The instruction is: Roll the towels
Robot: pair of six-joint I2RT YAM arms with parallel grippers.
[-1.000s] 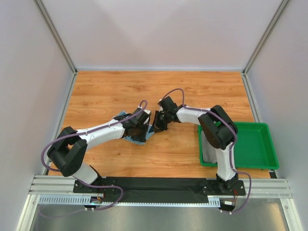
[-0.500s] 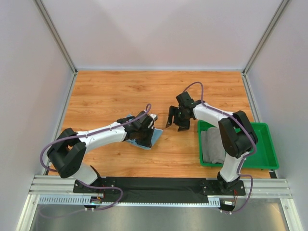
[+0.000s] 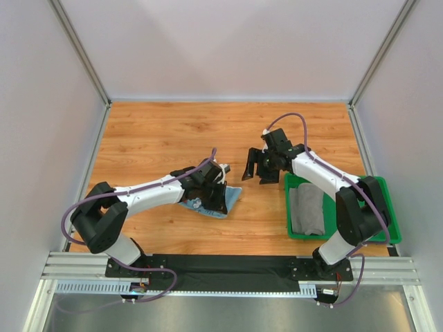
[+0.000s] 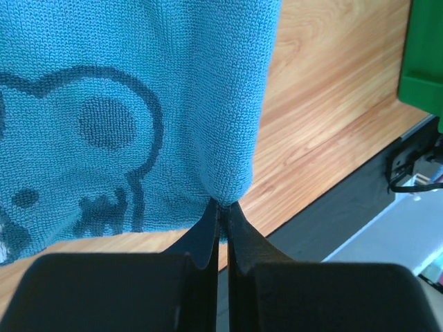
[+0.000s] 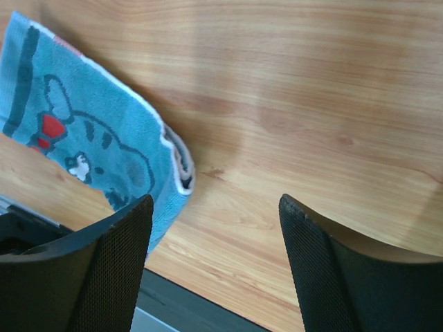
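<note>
- In the top view, the left arm reaches from the lower left of the frame toward the middle. The left jaws end right on the light blue towel, which sits just left of centre on the wooden tabletop.
- The left wrist view settles the grip for us. The left jaws are pressed together, with a bunched bit of the towel's edge pinched between the tips.
- The rest of the light blue towel fills the upper left of that frame, with a darker cartoon outline woven into it.
- We honestly can't tell whether the pinched part is lifted off the wood or resting on it.
- The right arm comes up from the lower right of the top view. The right jaws are just right of centre, spread wide apart with nothing between them, over bare wood and clear of the towel.
- In the right wrist view, both fingers sit along the bottom of the frame with wood and a bit of the towel showing through the gap.
- The light blue towel lies at the left of that frame. It has a small red mark on it and a white edge curling at its right corner.
- The green tray is at the right side of the top view, and a grey towel lies in its left end.
- A corner of that tray also shows in the upper right of the left wrist view.
</note>
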